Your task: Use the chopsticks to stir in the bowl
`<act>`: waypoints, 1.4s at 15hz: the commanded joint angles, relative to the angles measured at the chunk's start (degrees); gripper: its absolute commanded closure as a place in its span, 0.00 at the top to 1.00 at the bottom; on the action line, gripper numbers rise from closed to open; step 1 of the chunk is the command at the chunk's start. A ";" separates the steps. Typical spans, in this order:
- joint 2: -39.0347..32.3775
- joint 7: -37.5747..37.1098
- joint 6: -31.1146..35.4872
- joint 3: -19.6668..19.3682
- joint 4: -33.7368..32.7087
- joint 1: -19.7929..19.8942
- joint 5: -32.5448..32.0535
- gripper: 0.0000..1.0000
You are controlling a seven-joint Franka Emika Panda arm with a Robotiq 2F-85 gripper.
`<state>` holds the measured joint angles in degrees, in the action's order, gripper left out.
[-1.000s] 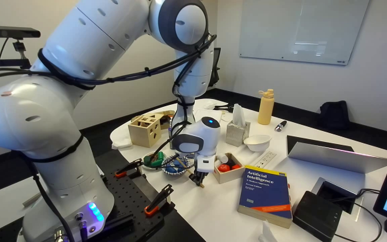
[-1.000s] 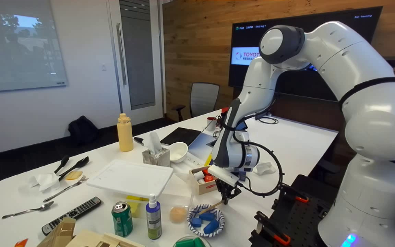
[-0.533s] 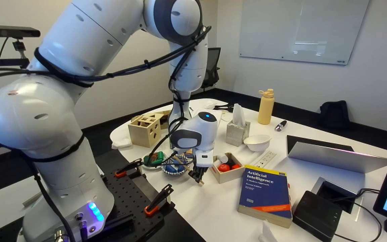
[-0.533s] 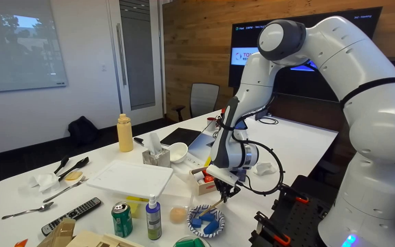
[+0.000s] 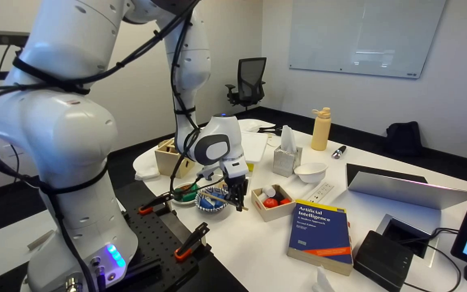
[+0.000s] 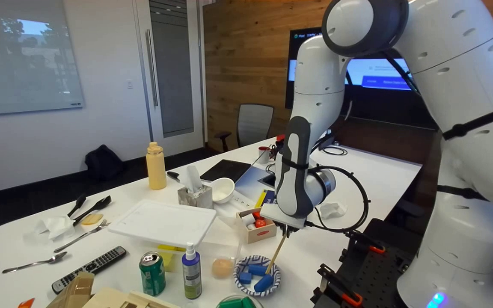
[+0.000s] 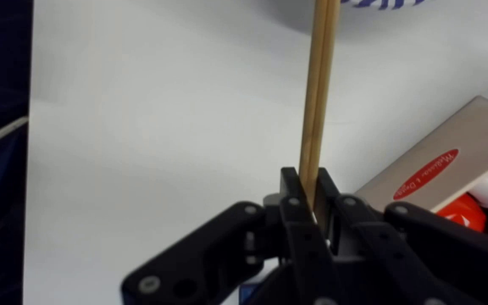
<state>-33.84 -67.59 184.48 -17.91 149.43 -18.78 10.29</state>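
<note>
The bowl point(image 6: 246, 262) is small and round with a blue-and-white patterned rim, and holds several blue blocks point(image 6: 245, 278). It also shows in an exterior view point(image 5: 208, 208); only a bit of its rim shows at the top of the wrist view point(image 7: 381, 4). My gripper point(image 6: 286, 232) is shut on two pale wooden chopsticks point(image 6: 277, 251), which lie side by side between the fingertips point(image 7: 306, 180) in the wrist view. The gripper is above the table, beside the bowl. The chopsticks slant down into the bowl, their tips among the blue blocks.
A wooden box point(image 6: 261, 234) with red and white pieces stands close to the gripper. A plate with green blocks point(image 6: 236, 303), a spray bottle point(image 6: 192, 273) and a clear tray with a pale round piece point(image 6: 222, 268) are near the bowl. Black clamps point(image 5: 193, 239) line the table edge.
My gripper has risen and turned. The chopsticks stand steeper, and their tips have shifted across the bowl toward the robot base side.
</note>
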 commanded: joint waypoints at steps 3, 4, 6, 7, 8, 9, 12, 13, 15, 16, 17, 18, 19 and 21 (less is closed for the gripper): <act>-9.37 -0.38 5.13 -14.27 -4.38 -24.16 7.41 0.03; -11.19 -0.28 6.04 -15.78 -5.09 -28.29 10.42 0.03; -15.05 -0.05 7.09 -18.99 -6.21 -36.77 16.31 0.03; -17.04 -0.34 6.95 -20.90 -6.56 -41.23 19.00 0.03; -19.23 -0.63 6.28 -23.01 -6.71 -45.69 21.45 0.03; -21.49 -1.24 5.62 -25.18 -6.79 -50.29 23.81 0.03; -28.89 -3.29 3.03 -31.78 -5.89 -63.57 30.29 0.03; -31.64 -3.73 1.51 -34.03 -5.43 -67.82 32.31 0.03; -36.98 -5.60 -3.61 -38.24 -4.35 -76.08 34.55 0.03; -39.65 -6.82 -7.47 -40.01 -3.89 -80.21 34.96 0.03; -41.74 -8.14 -11.56 -41.29 -3.50 -83.96 35.04 0.03; -43.53 -9.71 -14.96 -41.94 -3.45 -86.30 34.16 0.03; -44.00 -12.25 -17.48 -42.19 -3.39 -87.72 31.38 0.03; -45.52 -15.36 -22.28 -42.14 -3.97 -90.38 28.05 0.03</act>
<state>-76.17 -77.91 167.66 -59.11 145.38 -105.44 42.67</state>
